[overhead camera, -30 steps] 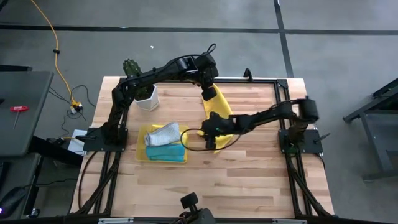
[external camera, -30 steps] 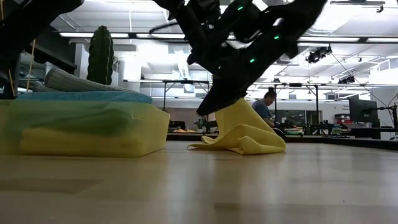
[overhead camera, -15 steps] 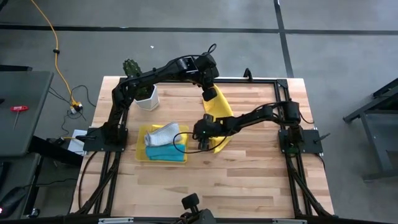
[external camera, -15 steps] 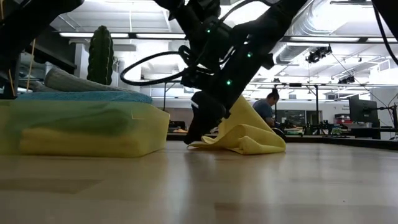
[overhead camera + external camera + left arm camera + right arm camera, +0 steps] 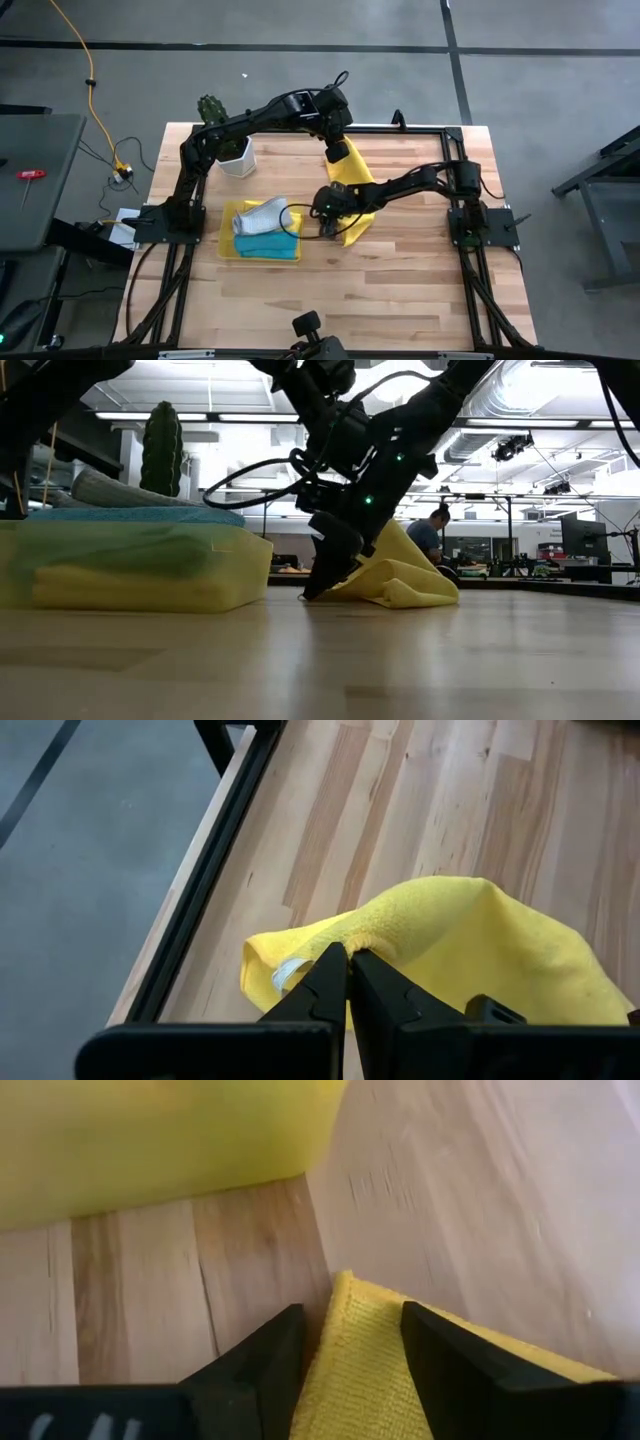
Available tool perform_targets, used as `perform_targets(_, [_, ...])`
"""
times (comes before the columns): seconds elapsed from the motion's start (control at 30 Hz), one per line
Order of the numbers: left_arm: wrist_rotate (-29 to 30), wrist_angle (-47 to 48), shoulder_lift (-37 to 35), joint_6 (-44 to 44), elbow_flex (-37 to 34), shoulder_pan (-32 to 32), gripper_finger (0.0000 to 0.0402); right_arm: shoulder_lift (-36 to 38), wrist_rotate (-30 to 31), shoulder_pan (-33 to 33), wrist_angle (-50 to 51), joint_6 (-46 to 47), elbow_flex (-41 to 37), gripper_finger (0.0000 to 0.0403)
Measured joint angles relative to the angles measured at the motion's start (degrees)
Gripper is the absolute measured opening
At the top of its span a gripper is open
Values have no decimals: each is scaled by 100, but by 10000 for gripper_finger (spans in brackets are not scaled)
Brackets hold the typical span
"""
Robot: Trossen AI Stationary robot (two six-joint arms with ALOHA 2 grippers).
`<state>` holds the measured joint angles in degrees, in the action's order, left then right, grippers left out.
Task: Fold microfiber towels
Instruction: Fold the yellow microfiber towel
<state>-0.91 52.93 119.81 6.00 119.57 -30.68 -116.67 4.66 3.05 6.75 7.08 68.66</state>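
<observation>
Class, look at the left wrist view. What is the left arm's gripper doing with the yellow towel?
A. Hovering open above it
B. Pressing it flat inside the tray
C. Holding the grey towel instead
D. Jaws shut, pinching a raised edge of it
D. In the left wrist view the left gripper has its jaws closed together on a lifted fold of the yellow towel, above the wooden table, not in the tray.

The yellow towel (image 5: 470, 935) is soft, nubby microfiber cloth — matt, with a fine looped pile. The desk (image 5: 400, 290) is pale wood in glued strips, smooth with a slight sheen. The tray (image 5: 235, 570) looks like translucent plastic — cloudy yellow. The left gripper's fingers (image 5: 385, 990) are dark, smooth, matt plastic.
</observation>
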Motion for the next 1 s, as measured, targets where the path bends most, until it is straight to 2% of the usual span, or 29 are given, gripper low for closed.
perform_targets(0.1, [0, 0, -2, 0, 0, 0, 0, -25, -2, 0, -12, 207, 4, 129])
perform_targets(0.23, [2, 0, -2, 15, 0, 0, 0, -40, 7, 13, -3, 669, 7, 30])
perform_targets(0.27, [2, 2, -2, 15, 0, 0, 0, -15, -55, 33, 38, 779, 4, 15])
perform_targets(0.4, [-16, 182, -78, 43, 0, -60, 0, 426, -132, 130, 907, 888, -37, 7])
perform_targets(0.53, [-13, 342, -165, 116, 9, -209, 0, 1380, 161, 278, 1916, 374, -27, 3])
perform_targets(0.63, [-11, 378, -186, 120, 9, -282, 0, 2237, 217, 434, 2225, 210, -308, 2])
perform_targets(0.87, [-41, 751, -261, 211, 4, -491, 0, 5025, 356, 926, 2251, 974, -1736, 1])
perform_targets(1.0, [-37, 728, -306, 155, 102, -566, 0, 6116, 747, 1398, 2545, 1029, -1923, 0])
